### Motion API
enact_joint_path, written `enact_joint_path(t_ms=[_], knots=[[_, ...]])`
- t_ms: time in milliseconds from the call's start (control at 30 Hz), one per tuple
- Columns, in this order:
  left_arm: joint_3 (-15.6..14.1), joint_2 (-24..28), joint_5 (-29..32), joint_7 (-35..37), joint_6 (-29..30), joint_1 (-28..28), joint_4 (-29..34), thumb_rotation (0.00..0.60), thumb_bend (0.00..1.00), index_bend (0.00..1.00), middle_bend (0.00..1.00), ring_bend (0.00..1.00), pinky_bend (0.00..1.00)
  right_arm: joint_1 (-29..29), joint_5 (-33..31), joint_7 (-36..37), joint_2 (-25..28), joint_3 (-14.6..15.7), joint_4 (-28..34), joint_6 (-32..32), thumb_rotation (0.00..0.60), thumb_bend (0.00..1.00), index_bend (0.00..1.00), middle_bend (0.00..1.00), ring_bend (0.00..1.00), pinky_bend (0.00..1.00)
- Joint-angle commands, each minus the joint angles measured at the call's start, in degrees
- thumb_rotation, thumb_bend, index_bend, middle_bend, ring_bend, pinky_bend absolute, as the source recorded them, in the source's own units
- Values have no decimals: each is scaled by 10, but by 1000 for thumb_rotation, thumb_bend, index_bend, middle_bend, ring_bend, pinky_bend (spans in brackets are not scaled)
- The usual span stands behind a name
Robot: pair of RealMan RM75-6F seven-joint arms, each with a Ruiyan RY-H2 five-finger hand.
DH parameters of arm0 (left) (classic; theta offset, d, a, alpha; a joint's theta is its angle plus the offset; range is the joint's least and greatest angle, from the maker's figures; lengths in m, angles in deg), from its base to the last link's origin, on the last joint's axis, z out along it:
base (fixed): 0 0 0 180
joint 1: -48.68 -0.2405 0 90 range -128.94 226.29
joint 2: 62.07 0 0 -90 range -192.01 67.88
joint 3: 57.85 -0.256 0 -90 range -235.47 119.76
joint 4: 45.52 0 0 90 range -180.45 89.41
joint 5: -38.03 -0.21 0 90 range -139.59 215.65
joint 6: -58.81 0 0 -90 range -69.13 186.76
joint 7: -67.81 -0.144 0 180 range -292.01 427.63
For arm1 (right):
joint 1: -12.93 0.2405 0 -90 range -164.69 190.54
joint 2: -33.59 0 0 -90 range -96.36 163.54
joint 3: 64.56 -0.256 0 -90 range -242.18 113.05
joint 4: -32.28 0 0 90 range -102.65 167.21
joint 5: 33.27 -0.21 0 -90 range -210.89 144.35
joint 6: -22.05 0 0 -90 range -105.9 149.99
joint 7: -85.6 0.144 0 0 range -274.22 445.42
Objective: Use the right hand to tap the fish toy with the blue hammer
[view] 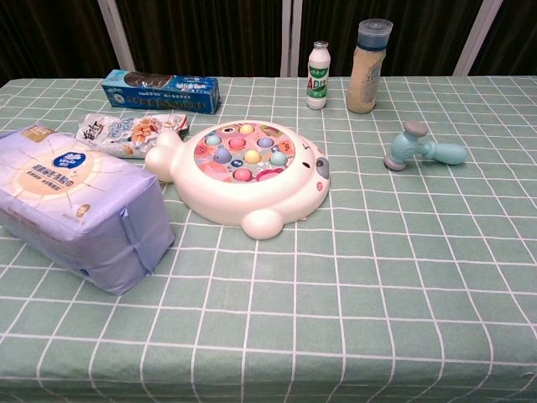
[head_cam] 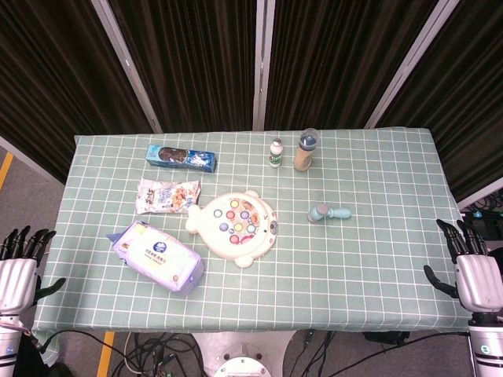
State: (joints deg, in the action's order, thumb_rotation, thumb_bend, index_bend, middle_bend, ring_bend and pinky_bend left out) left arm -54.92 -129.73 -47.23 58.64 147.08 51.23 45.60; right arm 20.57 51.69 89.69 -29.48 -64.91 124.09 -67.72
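A cream fish toy with coloured pegs on its top lies at the table's middle. To its right the small blue hammer lies flat, head toward the fish. My right hand hangs off the table's right front corner, fingers spread and holding nothing, well away from the hammer. My left hand is off the left front corner, fingers also apart and bare. Neither hand shows in the chest view.
A lilac tissue pack lies front left of the fish. A snack bag and a blue biscuit box lie behind it. A small white bottle and a capped jar stand at the back.
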Motion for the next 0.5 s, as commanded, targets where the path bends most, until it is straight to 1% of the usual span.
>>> enact_joint_path(t_ms=[33,367,500], knots=[[-1,0,2,-1,-4,1,0,600,0,170,139,0,1,-1,1,0,3,-1,3,9,600,205,80,139,1,72],[-1,-1,1,-2,-5,3,2,600,0,171,139,0,2,3,11,8,14,-10,8,30,600,205,80,141,1,71],[-2,0,0,0,-5,3,2,600,0,171,138,0,2,29,6,7,24,-24,14,71,600,205,80,142,2,70]])
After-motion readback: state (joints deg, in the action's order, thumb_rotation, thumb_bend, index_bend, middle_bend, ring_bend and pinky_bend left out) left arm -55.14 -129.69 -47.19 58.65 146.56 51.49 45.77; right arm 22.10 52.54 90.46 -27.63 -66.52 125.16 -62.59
